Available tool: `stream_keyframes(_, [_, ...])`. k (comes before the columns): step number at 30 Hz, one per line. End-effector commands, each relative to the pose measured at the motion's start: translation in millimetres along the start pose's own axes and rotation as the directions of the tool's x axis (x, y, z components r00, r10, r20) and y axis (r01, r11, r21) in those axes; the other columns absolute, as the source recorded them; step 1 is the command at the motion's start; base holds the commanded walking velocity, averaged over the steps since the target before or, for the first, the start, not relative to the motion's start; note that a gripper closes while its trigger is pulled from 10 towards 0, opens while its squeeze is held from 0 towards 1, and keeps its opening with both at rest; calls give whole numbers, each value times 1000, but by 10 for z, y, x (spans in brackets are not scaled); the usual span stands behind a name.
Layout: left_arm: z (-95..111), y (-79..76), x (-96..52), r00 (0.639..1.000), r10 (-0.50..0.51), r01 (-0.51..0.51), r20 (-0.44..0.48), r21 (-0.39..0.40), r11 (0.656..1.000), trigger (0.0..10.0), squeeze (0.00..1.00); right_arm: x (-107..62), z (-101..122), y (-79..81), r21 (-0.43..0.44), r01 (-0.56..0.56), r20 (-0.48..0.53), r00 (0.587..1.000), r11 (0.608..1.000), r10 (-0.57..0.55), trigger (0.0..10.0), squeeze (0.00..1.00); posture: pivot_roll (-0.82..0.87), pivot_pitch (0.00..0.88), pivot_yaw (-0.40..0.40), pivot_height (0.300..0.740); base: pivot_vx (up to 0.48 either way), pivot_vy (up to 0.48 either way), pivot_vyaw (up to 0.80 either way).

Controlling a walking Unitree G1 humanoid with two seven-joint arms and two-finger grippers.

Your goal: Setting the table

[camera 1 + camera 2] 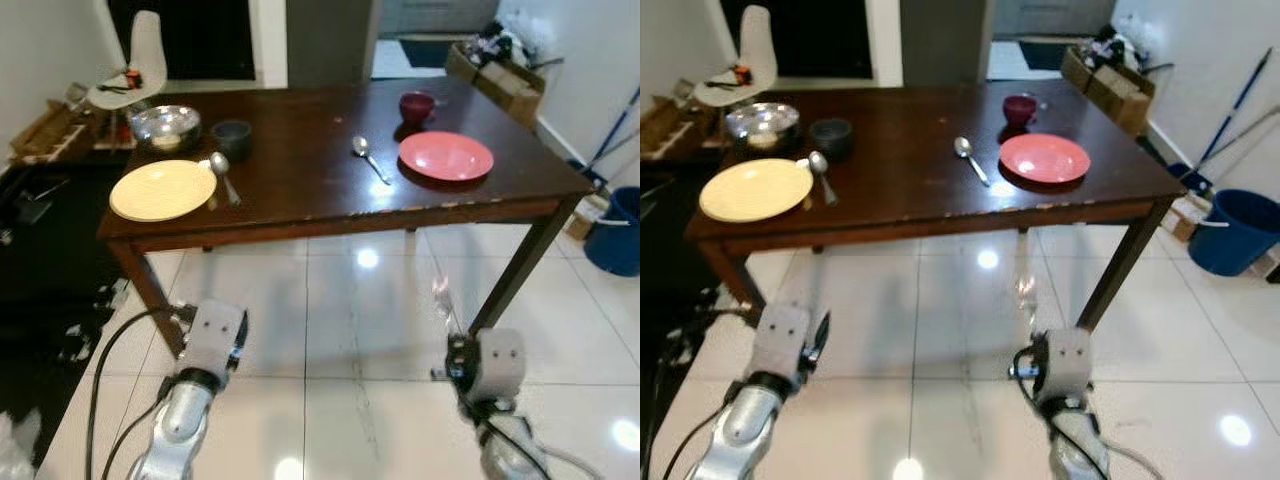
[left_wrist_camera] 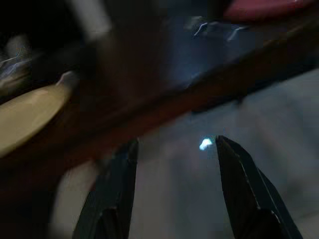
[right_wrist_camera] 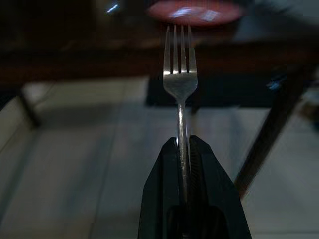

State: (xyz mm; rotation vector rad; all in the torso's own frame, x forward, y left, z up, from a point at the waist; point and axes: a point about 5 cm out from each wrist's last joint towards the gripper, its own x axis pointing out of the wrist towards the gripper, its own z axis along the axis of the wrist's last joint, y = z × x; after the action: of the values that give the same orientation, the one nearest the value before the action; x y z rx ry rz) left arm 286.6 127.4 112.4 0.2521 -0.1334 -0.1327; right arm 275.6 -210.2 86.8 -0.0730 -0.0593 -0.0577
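Standing a little back from the dark wooden tabletop, the robot holds both arms low over the tiled floor. The right end effector has its two fingers pressed together on the handle of a fork, which points up toward the pink plate. The left end effector is spread and holds nothing. On the tabletop two places are partly laid. At the left there is a yellow plate with a spoon near its right edge and a dark bowl behind it. At the right there is the pink plate with a second spoon lying near its left side and a dark red cup behind it. A metal bowl also stands in the far left corner. I see a fork on the tabletop between the yellow plate and its spoon, so I judge the task is more than half done; what is left is to bring this fork to one plate, probably the pink one. The head views give the whole layout, but in them the held fork is only a thin pale streak above the right wrist. The right wrist view shows clearly the four tines and the tight grip, while the left wrist view shows the open gap between its fingers.
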Motion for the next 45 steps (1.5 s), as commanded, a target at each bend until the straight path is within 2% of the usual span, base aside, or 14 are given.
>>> stream_keyframes(1, [115,-64,29,999,-36,36,39,0,999,10000,0,53,130,-55,-2,29,40,999,1000,-29,10000,0,-84,0,93,740,480,0,0])
stream_keyframes(6, [267,-136,86,994,-65,66,92,-10,998,10000,0,122,278,-68,-6,42,84,996,999,-41,10000,0,-86,0,94,740,480,0,-131])
stream_keyframes(20, [309,-176,66,992,-91,93,86,-17,996,10000,0,76,284,-41,-9,43,63,997,999,-43,10000,0,-87,0,97,740,480,0,-758])
stream_keyframes(23, [308,-178,65,992,-92,93,84,-17,995,10000,0,76,285,-40,-12,41,62,997,999,-40,10000,0,-86,0,97,740,480,0,0])
stream_keyframes(29, [306,-180,58,993,-90,92,76,-18,996,10000,0,84,309,15,-28,-6,60,998,1000,8,10000,0,-85,0,94,740,480,0,0])
stream_keyframes(32, [304,-153,55,995,-73,74,71,-17,997,10000,0,71,356,183,-41,-138,64,988,990,141,10000,0,-84,0,96,740,480,0,0])
stream_keyframes(33, [304,-153,55,995,-73,74,71,-17,997,10000,0,71,356,183,-41,-138,64,988,990,141,10000,0,-84,0,96,740,480,0,0])
stream_keyframes(35, [301,-122,54,996,-54,55,65,-22,998,10000,0,50,389,306,-47,-230,66,970,972,233,10000,0,-85,0,98,740,480,0,0])
stream_keyframes(36, [301,-122,54,996,-54,55,65,-22,998,10000,0,50,389,306,-47,-230,66,970,972,233,10000,0,-85,0,98,740,480,0,0])
stream_keyframes(38, [296,-53,49,998,-21,23,54,-45,999,10000,0,-4,462,530,-23,-384,71,921,923,384,10000,0,-85,0,99,740,197,0,0])
stream_keyframes(39, [296,-53,49,998,-21,23,54,-45,999,10000,0,-4,462,530,-23,-384,71,921,923,384,10000,0,-85,0,99,740,0,0,0])
stream_keyframes(42, [305,32,33,999,-1,4,50,-51,999,10000,0,-96,576,798,19,-549,88,833,835,546,10000,0,-81,0,99,740,0,0,0])
stream_keyframes(43, [305,32,33,999,-1,4,50,-51,999,10000,0,-96,576,798,19,-549,88,833,835,546,10000,0,-81,0,99,740,0,0,0])
stream_keyframes(45, [321,81,18,999,-5,7,46,-42,999,10000,0,-151,644,951,46,-623,103,781,781,616,10000,0,-75,0,98,740,0,0,0])
